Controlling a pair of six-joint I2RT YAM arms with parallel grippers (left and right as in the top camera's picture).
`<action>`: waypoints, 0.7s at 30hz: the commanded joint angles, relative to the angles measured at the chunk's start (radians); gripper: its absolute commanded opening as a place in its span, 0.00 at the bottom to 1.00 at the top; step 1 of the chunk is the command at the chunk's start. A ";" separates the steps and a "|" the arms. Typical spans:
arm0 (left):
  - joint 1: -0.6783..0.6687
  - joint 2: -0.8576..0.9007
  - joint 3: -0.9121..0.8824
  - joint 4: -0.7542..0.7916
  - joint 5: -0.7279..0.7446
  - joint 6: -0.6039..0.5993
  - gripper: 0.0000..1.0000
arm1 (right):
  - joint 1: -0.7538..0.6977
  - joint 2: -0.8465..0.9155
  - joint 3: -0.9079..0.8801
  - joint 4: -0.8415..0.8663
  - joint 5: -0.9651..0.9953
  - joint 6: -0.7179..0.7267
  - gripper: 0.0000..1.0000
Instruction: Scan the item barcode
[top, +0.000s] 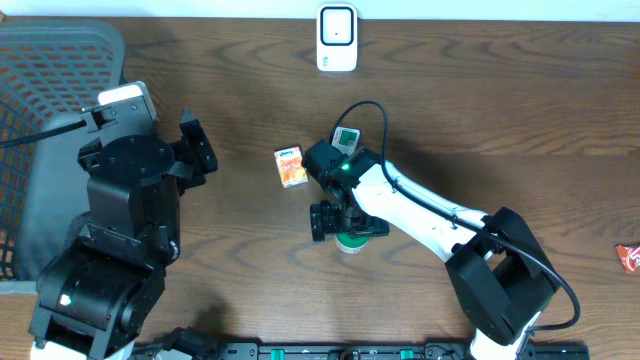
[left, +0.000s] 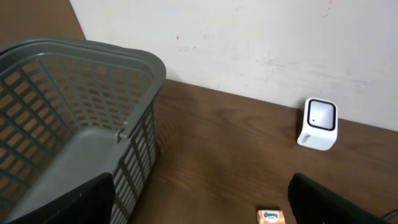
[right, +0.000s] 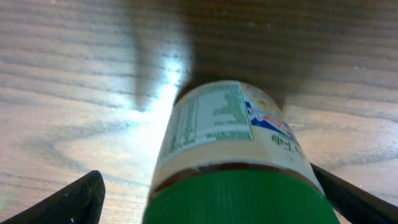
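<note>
Centre of the overhead view: right gripper (top: 343, 224), jaws spread wide, straddling a green-capped bottle (top: 350, 241) standing on the wooden table (top: 500, 110), not clamped on it. In the wrist view, clear gap beside the finger (right: 68, 202) at lower left, the opposite finger close against the bottle's side. Just upper left of the bottle, a small orange box (top: 290, 167). Top centre, white scanner (top: 337, 38). Left gripper (left: 200, 186) equally wide, empty, beside the grey basket (top: 40, 60).
</note>
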 joint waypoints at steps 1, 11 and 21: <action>0.002 -0.004 -0.010 0.000 -0.010 -0.005 0.89 | -0.002 0.022 -0.008 0.005 0.017 0.023 0.92; 0.002 -0.004 -0.010 0.000 -0.010 -0.005 0.89 | -0.002 0.134 -0.008 -0.001 -0.018 0.023 0.86; 0.002 -0.004 -0.010 0.000 -0.010 -0.005 0.89 | -0.003 0.145 -0.008 -0.017 -0.014 0.037 0.61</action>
